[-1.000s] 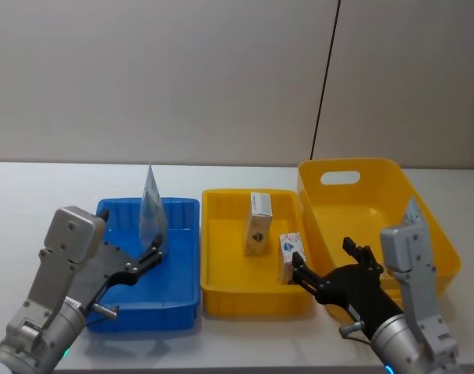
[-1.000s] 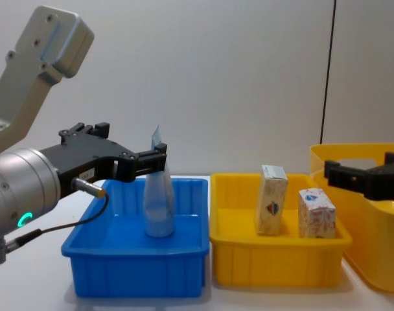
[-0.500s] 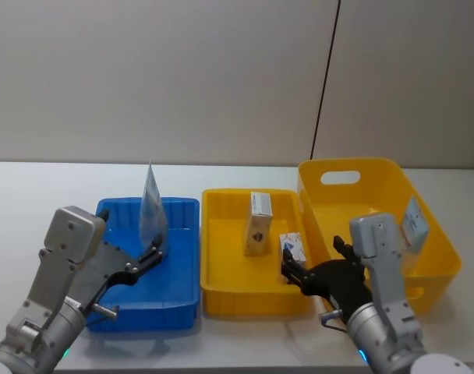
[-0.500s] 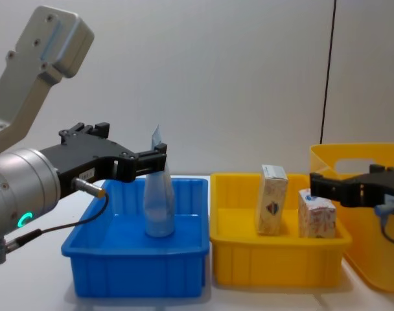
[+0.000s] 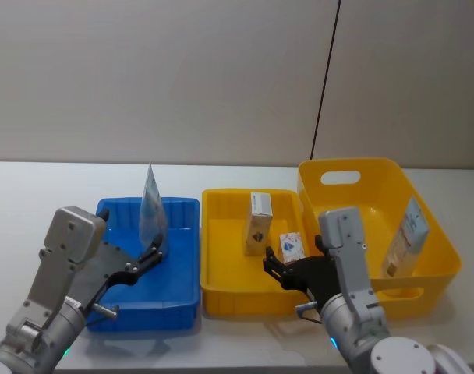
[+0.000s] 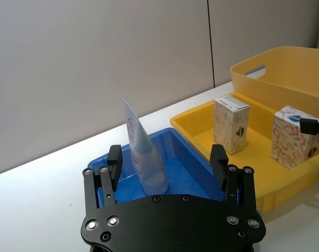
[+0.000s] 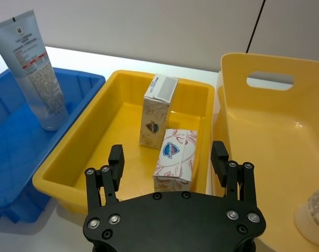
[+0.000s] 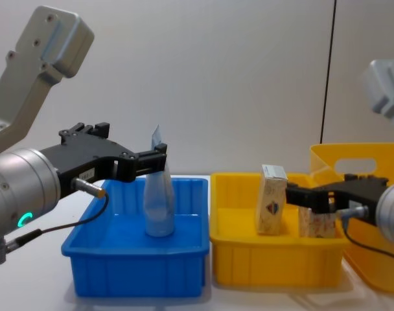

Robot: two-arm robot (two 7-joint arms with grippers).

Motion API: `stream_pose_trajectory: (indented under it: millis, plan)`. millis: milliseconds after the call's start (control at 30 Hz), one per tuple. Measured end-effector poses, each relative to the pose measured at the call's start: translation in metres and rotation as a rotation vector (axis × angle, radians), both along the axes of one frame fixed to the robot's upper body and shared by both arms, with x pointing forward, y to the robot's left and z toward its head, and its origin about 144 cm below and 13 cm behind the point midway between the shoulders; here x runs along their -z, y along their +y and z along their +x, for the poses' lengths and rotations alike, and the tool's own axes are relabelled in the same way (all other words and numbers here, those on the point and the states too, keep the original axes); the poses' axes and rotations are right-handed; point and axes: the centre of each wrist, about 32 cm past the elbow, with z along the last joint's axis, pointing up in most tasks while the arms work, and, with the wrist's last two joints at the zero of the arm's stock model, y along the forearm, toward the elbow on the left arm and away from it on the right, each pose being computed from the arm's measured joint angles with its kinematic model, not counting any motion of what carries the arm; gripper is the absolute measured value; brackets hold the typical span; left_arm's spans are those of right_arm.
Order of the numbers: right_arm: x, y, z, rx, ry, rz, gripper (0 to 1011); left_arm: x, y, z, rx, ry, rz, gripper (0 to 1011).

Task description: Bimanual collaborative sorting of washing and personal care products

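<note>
A pale-blue squeeze tube (image 5: 153,206) stands upright, crimped end up, in the blue bin (image 5: 182,300). My left gripper (image 5: 151,253) is open just in front of the tube (image 6: 144,152), with a finger on either side and not touching it. Two cream cartons stand in the small yellow tray (image 5: 221,296): a tall carton (image 5: 258,224) and a shorter carton (image 5: 291,245) with a blue emblem. My right gripper (image 7: 167,156) is open over the tray's front edge, facing the shorter carton (image 7: 175,157). In the chest view the right gripper (image 8: 307,197) partly hides it.
A large yellow basket (image 5: 354,175) with a handle slot stands at the right, with a pale labelled product (image 5: 405,238) leaning against its wall. The bins sit side by side on a white table (image 5: 34,195) in front of a grey wall.
My right arm has swung left from the large basket to the small yellow tray, and its open gripper now faces the shorter carton. The left arm and the tube have not moved.
</note>
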Motion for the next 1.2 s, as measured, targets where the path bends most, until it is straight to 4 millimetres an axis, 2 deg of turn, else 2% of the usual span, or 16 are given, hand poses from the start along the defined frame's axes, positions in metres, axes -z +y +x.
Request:
stream_pose_trajectory:
  millis: [500, 1200]
  plan:
    - [0.011, 0.017, 0.009, 0.03, 0.033, -0.032, 1005, 0.0, 0.0, 0.0, 0.0, 0.0, 0.0, 1001]
    - [0.022, 0.023, 0.013, 0.109, 0.02, -0.064, 1004, 0.0, 0.0, 0.0, 0.0, 0.0, 0.0, 1001]
